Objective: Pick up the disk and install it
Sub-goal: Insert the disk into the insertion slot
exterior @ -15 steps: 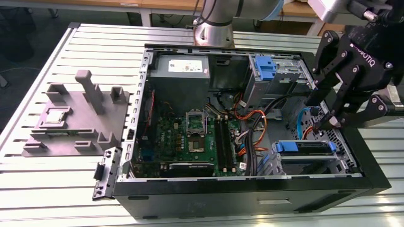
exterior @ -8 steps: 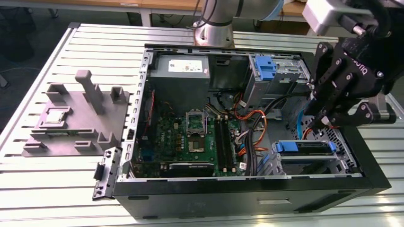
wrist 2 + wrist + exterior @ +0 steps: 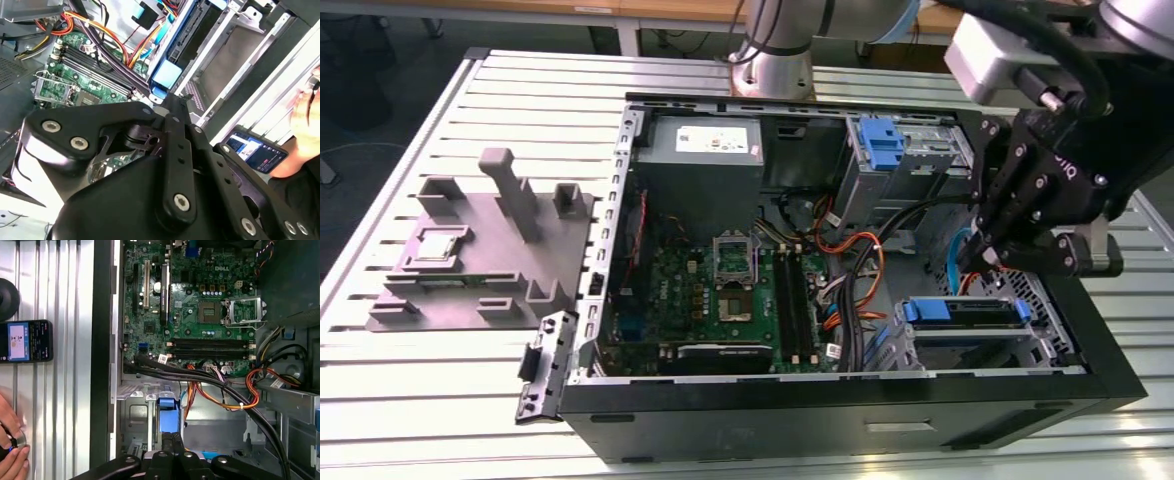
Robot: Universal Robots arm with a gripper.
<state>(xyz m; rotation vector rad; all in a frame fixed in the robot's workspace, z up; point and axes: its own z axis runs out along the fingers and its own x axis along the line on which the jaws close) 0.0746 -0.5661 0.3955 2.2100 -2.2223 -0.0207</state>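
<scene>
In the exterior view an open computer case [image 3: 854, 420] lies on a slatted metal table [image 3: 454, 400], with a grey fixture [image 3: 480, 250] beside it on the exterior view's left. The arm reaches down into the case on the exterior view's right. The gripper [image 3: 983, 262] hangs just above the drive cage [image 3: 903, 350] in the near corner, where the disk [image 3: 963, 311] sits with its blue rail end showing. The motherboard [image 3: 720, 290] and power supply [image 3: 700, 140] lie further to the exterior view's left. In the second wrist view the gripper [image 3: 175, 102] narrows to a closed tip with nothing between the fingers, close to the disk [image 3: 166, 75]; a phone [image 3: 255, 150] and a person's hand [image 3: 305, 112] are outside the case. In the first wrist view the gripper [image 3: 172, 440], pinched together and empty, comes right up to the disk [image 3: 168, 415] in its cage, though contact cannot be told, with orange cables [image 3: 220, 400] just beside
</scene>
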